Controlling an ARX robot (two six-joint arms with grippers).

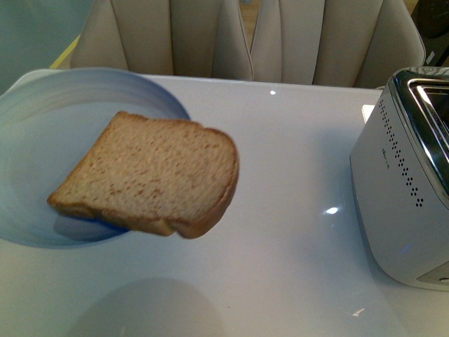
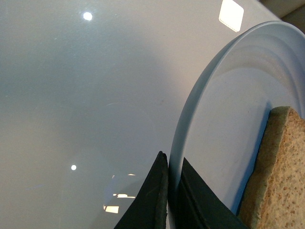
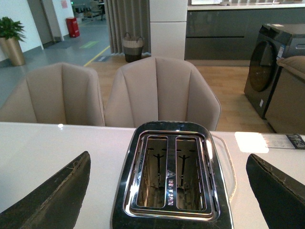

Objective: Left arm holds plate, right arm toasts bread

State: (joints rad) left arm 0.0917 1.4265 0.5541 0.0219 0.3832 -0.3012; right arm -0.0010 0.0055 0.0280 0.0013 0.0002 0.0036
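A pale blue plate [image 1: 42, 140] hangs above the white table at the left of the front view, casting a shadow below. On it lies the bread [image 1: 151, 175], a brown square slice whose near right corner juts out past the rim. In the left wrist view my left gripper [image 2: 172, 191] is shut on the plate [image 2: 224, 124] rim, one dark finger on each side, with the bread [image 2: 281, 176] close by. My right gripper [image 3: 167, 191] is open, its two black fingers [image 3: 52, 200] spread wide on either side of the toaster below it. Neither arm shows in the front view.
A silver two-slot toaster [image 1: 407, 175] stands at the table's right edge; its slots [image 3: 167, 174] are empty. Beige chairs [image 1: 245, 38] line the far side of the table. Glossy white tabletop [image 1: 295, 210] lies between plate and toaster.
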